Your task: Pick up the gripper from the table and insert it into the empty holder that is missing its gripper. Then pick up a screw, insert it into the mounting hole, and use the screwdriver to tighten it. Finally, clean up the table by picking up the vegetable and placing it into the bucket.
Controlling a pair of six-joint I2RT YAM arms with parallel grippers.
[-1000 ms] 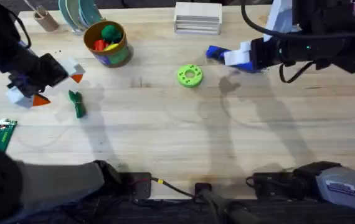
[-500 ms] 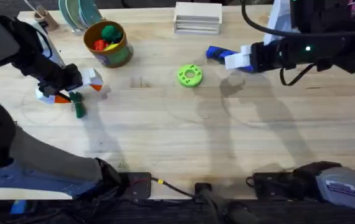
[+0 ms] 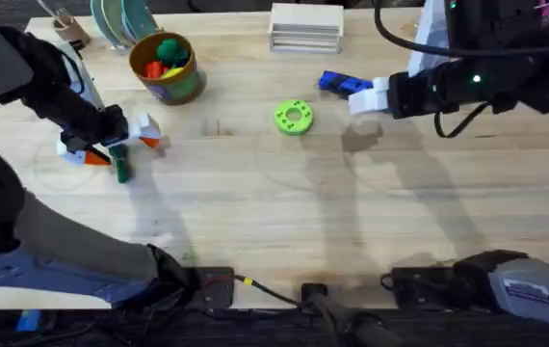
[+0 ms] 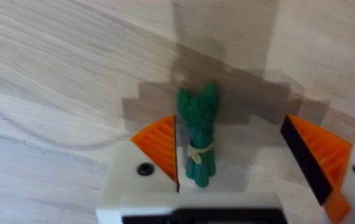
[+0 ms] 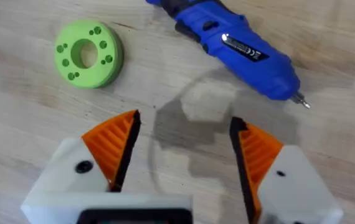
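A small green vegetable (image 3: 121, 166) lies on the wooden table at the left. My left gripper (image 3: 123, 150) hangs over it, open. In the left wrist view the vegetable (image 4: 197, 142) sits between the orange pads, close against one of them, and my left gripper (image 4: 230, 127) is not closed on it. The bucket (image 3: 166, 67), a yellow-rimmed tin holding green and red items, stands behind it. The blue screwdriver (image 3: 336, 83) (image 5: 236, 45) lies at the back right. My right gripper (image 3: 361, 97) (image 5: 184, 127) hovers open just beside it. The loose gripper piece, holder and screw are out of view.
A green disc with holes (image 3: 294, 117) (image 5: 88, 54) rests mid-table, left of the screwdriver. A white box (image 3: 305, 27) stands at the back edge. A brown cup with sticks (image 3: 68, 30) and stacked plates (image 3: 122, 19) sit at the back left.
My left gripper has swung in from the far left and come down over the vegetable. My right gripper has moved slightly toward the front, off the screwdriver.
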